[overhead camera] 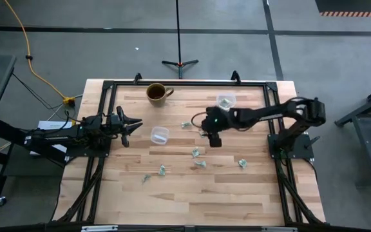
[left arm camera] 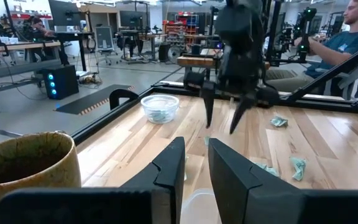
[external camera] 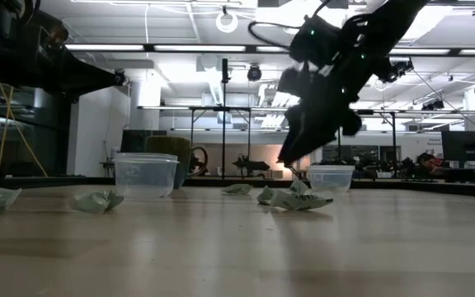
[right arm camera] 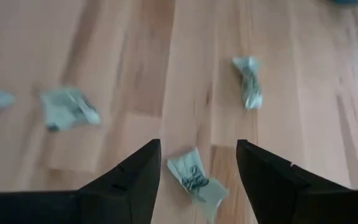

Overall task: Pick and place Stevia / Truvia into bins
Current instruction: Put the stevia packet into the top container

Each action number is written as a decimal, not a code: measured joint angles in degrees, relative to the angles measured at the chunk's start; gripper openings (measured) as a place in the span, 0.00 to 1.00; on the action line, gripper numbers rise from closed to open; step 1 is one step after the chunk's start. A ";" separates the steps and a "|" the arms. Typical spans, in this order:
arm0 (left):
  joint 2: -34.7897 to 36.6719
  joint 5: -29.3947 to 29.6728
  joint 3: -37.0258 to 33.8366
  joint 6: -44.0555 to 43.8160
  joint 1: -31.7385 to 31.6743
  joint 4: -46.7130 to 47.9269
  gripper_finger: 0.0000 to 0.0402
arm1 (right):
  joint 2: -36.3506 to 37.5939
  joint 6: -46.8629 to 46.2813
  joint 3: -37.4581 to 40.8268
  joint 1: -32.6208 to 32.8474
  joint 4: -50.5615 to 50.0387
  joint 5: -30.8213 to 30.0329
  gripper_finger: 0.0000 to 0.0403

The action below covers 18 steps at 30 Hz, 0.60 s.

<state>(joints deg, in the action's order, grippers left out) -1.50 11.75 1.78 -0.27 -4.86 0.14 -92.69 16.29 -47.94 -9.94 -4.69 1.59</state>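
Note:
Several small green-and-white sachets lie scattered flat on the wooden table (overhead camera: pixel 172 206). My right gripper (overhead camera: pixel 211 134) (external camera: pixel 289 161) (right arm camera: pixel 197 163) is open and points down at a slant just above one sachet (right arm camera: pixel 195 181), with a finger on either side and clear of it. More sachets (right arm camera: pixel 248 88) (right arm camera: pixel 67 107) lie beyond. One clear cup (overhead camera: pixel 159 135) (external camera: pixel 145 175) stands at mid-table. The other cup (overhead camera: pixel 226 101) (left arm camera: pixel 160 107) stands near the far edge and has sachets in it. My left gripper (overhead camera: pixel 131 125) (left arm camera: pixel 196 163) waits open at the left side, facing the near cup.
A brown mug (overhead camera: pixel 156 92) (left arm camera: pixel 27 165) stands near the far edge, left of centre. Loose sachets (overhead camera: pixel 196 153) (overhead camera: pixel 242 163) (overhead camera: pixel 162 170) lie in the table's middle band. A dark frame rail borders the far and side edges. A seated person (left arm camera: pixel 347 37) shows beyond the table.

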 joint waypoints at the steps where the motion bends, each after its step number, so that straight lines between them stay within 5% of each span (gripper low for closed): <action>1: 0.00 0.00 0.00 0.00 0.00 0.00 0.26 | -0.94 -0.03 0.00 0.41 0.00 -1.47 0.50; 18: 0.00 -0.02 0.00 0.00 -0.02 0.02 0.26 | -8.10 -0.92 0.00 -2.02 0.29 -0.33 0.42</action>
<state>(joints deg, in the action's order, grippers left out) -1.50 11.73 1.78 -0.27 -4.88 0.16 -100.80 15.38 -47.94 -11.97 -4.40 1.26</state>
